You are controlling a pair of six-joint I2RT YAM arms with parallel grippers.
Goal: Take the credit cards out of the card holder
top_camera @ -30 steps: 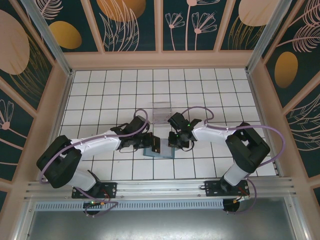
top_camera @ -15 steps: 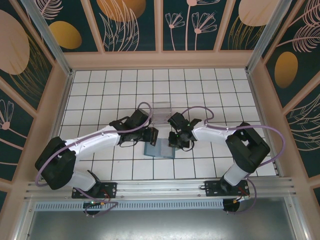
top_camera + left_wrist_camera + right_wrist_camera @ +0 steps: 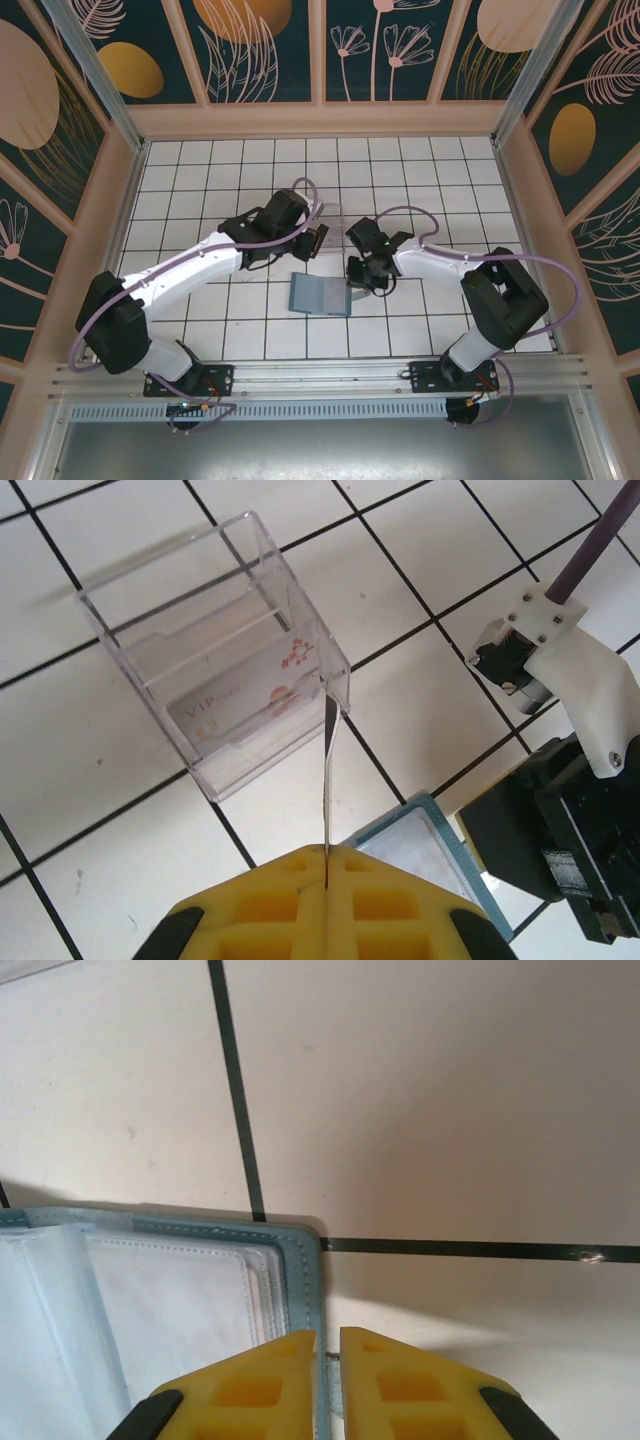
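Left jaws pinching one card [image 3: 326, 780], one holder [image 3: 318, 296]

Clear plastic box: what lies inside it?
Inside the clear plastic box: a pale card printed VIP with red blossoms. The thin dark card in the left gripper covers one corner.

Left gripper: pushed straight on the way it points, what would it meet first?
Probably the clear plastic box: the card pinched in the left gripper points at the box's near corner, though depth is unclear.
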